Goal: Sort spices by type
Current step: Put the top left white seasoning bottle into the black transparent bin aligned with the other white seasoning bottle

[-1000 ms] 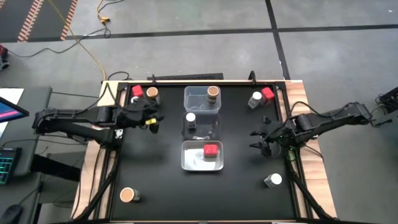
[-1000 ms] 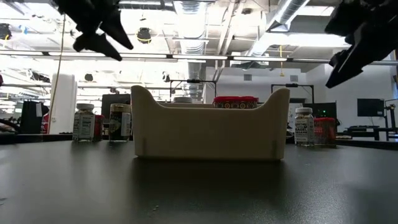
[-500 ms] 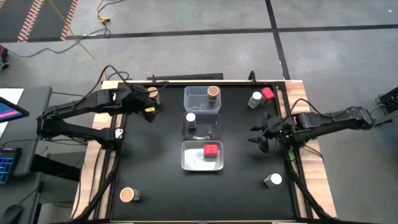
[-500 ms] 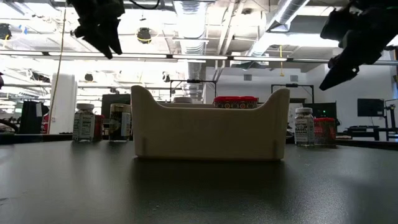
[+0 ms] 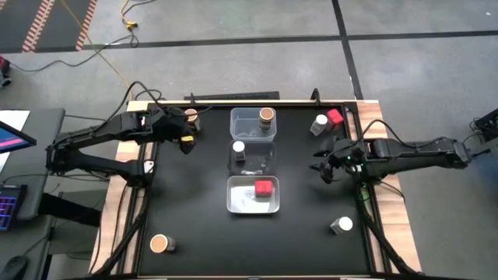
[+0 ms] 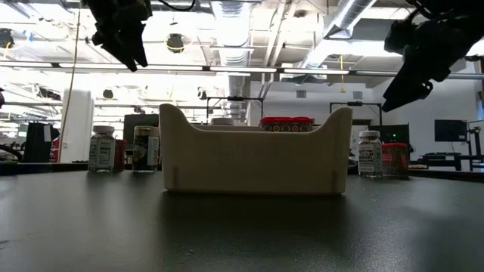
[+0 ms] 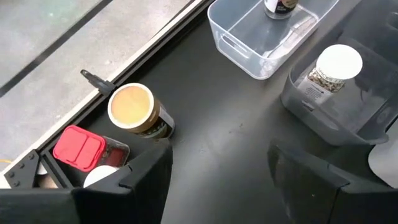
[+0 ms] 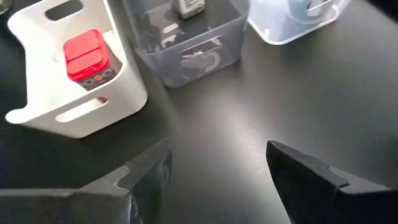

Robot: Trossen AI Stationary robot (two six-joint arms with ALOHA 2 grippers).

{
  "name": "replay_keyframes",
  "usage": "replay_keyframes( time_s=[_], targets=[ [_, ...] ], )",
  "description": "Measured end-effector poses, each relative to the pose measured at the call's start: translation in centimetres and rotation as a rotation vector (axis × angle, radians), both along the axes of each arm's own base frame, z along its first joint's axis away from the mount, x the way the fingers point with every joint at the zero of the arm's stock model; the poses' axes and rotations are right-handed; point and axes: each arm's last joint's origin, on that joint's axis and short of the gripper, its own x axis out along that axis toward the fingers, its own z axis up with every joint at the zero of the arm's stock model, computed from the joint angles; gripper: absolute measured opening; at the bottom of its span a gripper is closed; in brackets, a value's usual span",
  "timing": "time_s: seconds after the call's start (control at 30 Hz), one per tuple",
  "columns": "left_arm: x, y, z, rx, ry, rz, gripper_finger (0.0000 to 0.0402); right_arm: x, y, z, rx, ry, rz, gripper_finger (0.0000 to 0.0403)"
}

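The left gripper (image 5: pixel 180 134), fingers apart and empty, hovers above the far-left tan-topped jar (image 7: pixel 132 109) and red-topped jar (image 7: pixel 79 147); the right gripper (image 5: pixel 327 165), likewise apart, hangs right of the bins.

Left arm reaches in from left edge toward far-left corner of table; left hand (image 5: pixel 180 132) raised, fingers apart, empty; right arm stretched in from right edge — right hand (image 5: pixel 327 162) aloft, fingers apart, empty.

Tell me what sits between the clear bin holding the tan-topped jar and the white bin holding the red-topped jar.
In the high view, a grey translucent bin with a white-topped jar lies between them.
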Motion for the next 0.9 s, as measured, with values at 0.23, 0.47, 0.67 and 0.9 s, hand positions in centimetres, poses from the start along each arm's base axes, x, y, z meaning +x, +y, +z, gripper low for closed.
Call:
replay_keyframes(
  time_s=[0.23,0.47,0.67,0.9],
  targets=[
    [0.0,0.0,0.0,-0.02,-0.028,0.041,0.032,-0.1,-0.5,0.0,-0.002,0.002,-0.037,0.0286],
    [0.0,0.0,0.0,-0.047,-0.063,0.083,0.0326,-0.1,-0.7,-0.1,-0.002,0.009,-0.052,0.0286],
    [-0.1,0.6,0.0,-0.126,-0.118,0.144,0.0325,-0.1,-0.7,-0.1,-0.002,0.009,-0.052,0.0286],
    [-2.0,4.3,-0.4,-0.213,-0.063,0.131,0.0317,-0.1,-0.7,0.0,-0.002,0.009,-0.052,0.0286]
  ],
)
